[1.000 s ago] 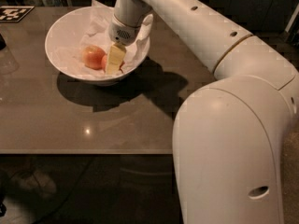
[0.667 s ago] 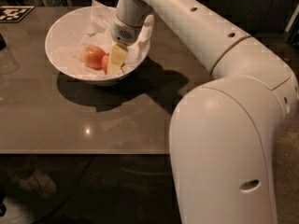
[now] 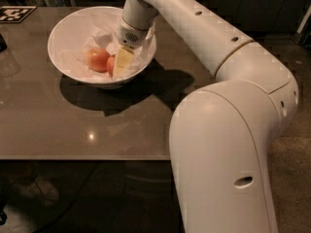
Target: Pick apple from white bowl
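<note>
The white bowl point(image 3: 60, 30), lined with crumpled white paper, stands at the table's far left. Two apples lie in it: a paler peach-orange one point(image 3: 96, 59) and, right of it, the deeper red apple point(image 3: 111, 64), mostly hidden by my gripper. My gripper point(image 3: 121, 63) reaches down into the bowl from the right and sits against the red apple's right side. It is not holding the apple.
The bowl stands on a glossy brown table point(image 3: 73, 125), whose front edge runs across the middle of the view. A black-and-white marker point(image 3: 10, 12) lies at the far left corner. My white arm point(image 3: 228, 144) fills the right side. The floor below is dark.
The gripper has shifted slightly to the right inside the bowl, and a sliver of the red apple still shows to its left. The arm's lower body has drifted a little left.
</note>
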Controlling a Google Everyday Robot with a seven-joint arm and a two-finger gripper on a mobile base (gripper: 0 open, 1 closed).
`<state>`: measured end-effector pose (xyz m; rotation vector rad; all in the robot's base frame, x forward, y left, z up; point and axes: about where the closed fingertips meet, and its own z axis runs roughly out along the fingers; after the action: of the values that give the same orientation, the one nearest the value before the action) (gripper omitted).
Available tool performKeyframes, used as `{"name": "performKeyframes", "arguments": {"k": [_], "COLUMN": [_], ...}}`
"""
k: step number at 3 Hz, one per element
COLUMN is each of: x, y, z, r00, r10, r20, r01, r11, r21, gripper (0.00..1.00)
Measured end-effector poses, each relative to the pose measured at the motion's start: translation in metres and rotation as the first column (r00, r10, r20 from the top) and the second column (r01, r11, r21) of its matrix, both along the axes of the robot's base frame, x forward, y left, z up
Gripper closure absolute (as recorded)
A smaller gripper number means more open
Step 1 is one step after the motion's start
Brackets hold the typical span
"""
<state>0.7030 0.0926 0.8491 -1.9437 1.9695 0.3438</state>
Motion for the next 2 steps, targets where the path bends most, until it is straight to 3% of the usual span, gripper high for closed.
{"name": "performKeyframes", "arguments": {"k": [2], "x": [0.0000], "y": [0.0005], "z": [-0.0003], "r00": [1.0000], "r10": [-0.002], "r20": [-0.007], "r01": [0.002], "r11": [1.000], "r21": [0.006], "gripper": [0.43]}}
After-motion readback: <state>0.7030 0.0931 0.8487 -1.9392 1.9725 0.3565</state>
